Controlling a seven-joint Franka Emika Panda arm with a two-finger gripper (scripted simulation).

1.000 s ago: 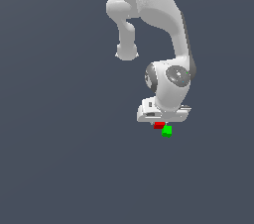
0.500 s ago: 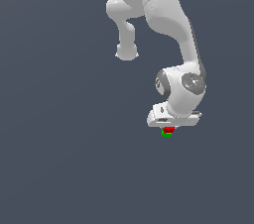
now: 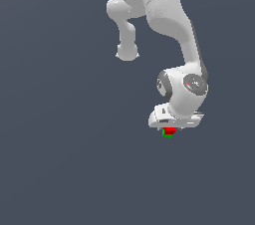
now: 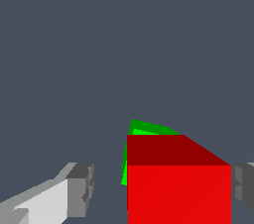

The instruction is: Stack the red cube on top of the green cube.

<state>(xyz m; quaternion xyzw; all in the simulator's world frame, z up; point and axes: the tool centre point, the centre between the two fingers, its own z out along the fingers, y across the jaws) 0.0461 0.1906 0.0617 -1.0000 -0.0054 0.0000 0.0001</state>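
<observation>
We see the red cube (image 4: 178,188) over the green cube (image 4: 144,130), between our gripper's (image 4: 161,188) open fingers, one finger not touching

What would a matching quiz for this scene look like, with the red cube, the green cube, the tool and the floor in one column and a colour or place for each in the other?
Things:
1. red cube
2. green cube
3. tool
4. floor

Descriptions:
A. plain dark blue-grey all over
B. mostly hidden beneath the other cube
C. white body with grey fingers
D. between the fingers, above the other cube

Pairs: 1-D, 2-B, 3-C, 4-A
</observation>
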